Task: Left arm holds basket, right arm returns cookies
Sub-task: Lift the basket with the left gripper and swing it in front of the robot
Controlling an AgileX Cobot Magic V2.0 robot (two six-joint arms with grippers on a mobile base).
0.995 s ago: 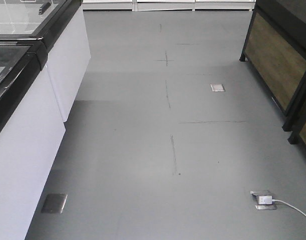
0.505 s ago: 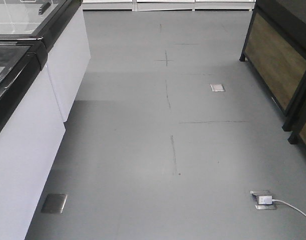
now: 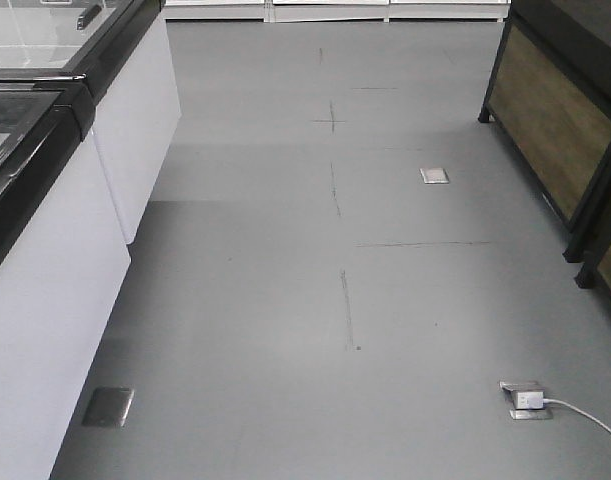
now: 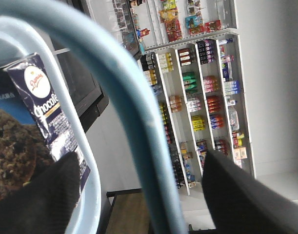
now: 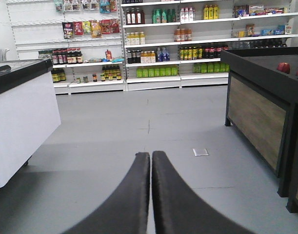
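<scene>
Open grey floor (image 3: pixel 335 250) between white counter (image 3: pixel 55 290) and dark wooden stand (image 3: pixel 555 120), stocked shelves (image 5: pixel 153 44) seemingly well beyond

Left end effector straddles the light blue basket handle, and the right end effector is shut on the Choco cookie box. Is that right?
Not the last part. The right wrist view shows the right end effector shut on nothing, fingers pressed together above bare floor. The Choco cookie box appears only in the left wrist view, where the left end effector does straddle the basket handle.
</scene>
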